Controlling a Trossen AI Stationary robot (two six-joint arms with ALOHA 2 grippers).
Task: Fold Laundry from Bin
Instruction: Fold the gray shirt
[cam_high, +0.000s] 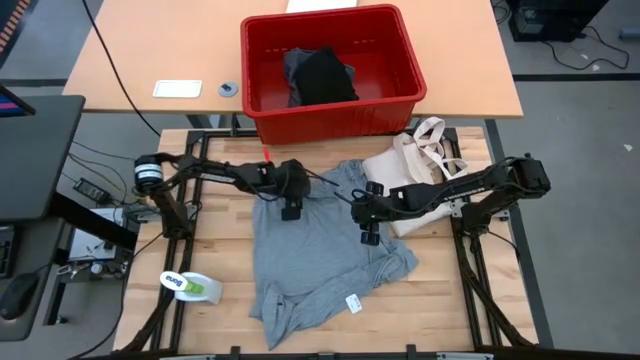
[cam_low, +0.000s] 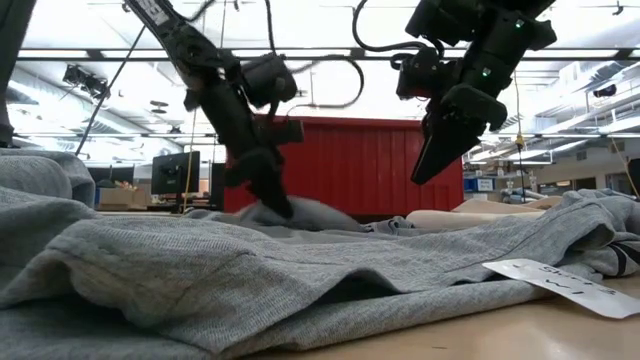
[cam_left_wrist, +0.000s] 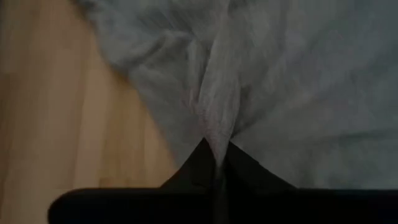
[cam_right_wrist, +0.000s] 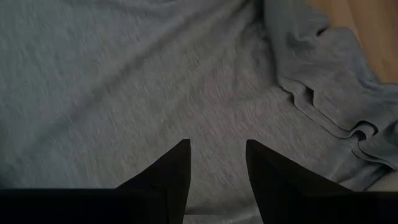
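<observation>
A light grey T-shirt (cam_high: 315, 250) lies spread and rumpled on the wooden table, with a white tag (cam_high: 353, 303) near its front hem. My left gripper (cam_left_wrist: 216, 155) is down at the shirt's far left part (cam_high: 291, 210), shut on a ridge of its cloth. My right gripper (cam_right_wrist: 217, 152) hangs open over the shirt's right side (cam_high: 368, 235), clear above the cloth in the low view (cam_low: 428, 165). The red bin (cam_high: 330, 70) stands behind the table with a black garment (cam_high: 320, 75) inside. My left gripper pinches a raised fold of the grey cloth (cam_left_wrist: 214, 127) between its two fingertips, near the shirt's far left edge. The fingers slant down from the table's left. The pinched cloth forms a small peak (cam_low: 300, 212); the shirt's remaining cloth lies slack on the table.
A cream tote bag (cam_high: 425, 160) lies at the table's far right, beside the shirt and under my right arm. A white bottle sits at the front left. Bare wood shows left of the shirt (cam_high: 215, 240) and at the front right.
</observation>
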